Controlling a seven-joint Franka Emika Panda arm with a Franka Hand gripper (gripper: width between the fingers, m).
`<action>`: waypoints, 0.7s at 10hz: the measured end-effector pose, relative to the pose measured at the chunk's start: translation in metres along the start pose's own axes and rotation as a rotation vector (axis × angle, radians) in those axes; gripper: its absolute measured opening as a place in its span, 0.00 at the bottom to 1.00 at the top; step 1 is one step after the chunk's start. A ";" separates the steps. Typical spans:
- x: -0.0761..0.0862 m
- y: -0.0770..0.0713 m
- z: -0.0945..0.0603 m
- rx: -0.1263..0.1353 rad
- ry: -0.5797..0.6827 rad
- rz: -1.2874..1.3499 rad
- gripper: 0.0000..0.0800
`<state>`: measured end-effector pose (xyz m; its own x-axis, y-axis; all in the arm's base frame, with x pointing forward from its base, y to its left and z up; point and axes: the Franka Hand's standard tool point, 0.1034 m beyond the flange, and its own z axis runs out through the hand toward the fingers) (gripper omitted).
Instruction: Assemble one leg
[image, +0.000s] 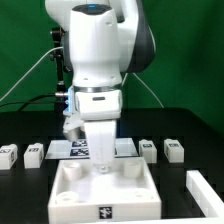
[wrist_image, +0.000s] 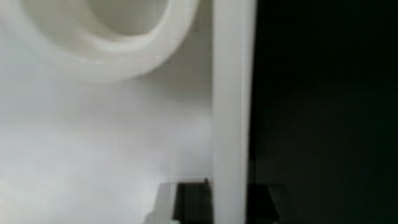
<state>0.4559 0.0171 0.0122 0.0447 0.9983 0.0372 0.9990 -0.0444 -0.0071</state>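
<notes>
The white panel's rear wall is between my fingers. My gripper is shut on its top. In the exterior view my gripper points straight down over the rear middle of the large white panel, with no leg between its fingers. A round socket of the panel shows close beside the gripped wall in the wrist view.
Two loose white legs lie at the exterior view's left and two more at its right. The marker board lies behind the panel. A white bar lies at the front right.
</notes>
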 end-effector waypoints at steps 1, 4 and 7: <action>0.022 0.011 -0.001 -0.006 0.008 0.024 0.07; 0.055 0.034 0.001 0.002 0.012 0.052 0.07; 0.054 0.037 0.007 0.072 -0.015 0.017 0.07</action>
<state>0.4953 0.0698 0.0074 0.0610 0.9979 0.0215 0.9951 -0.0591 -0.0797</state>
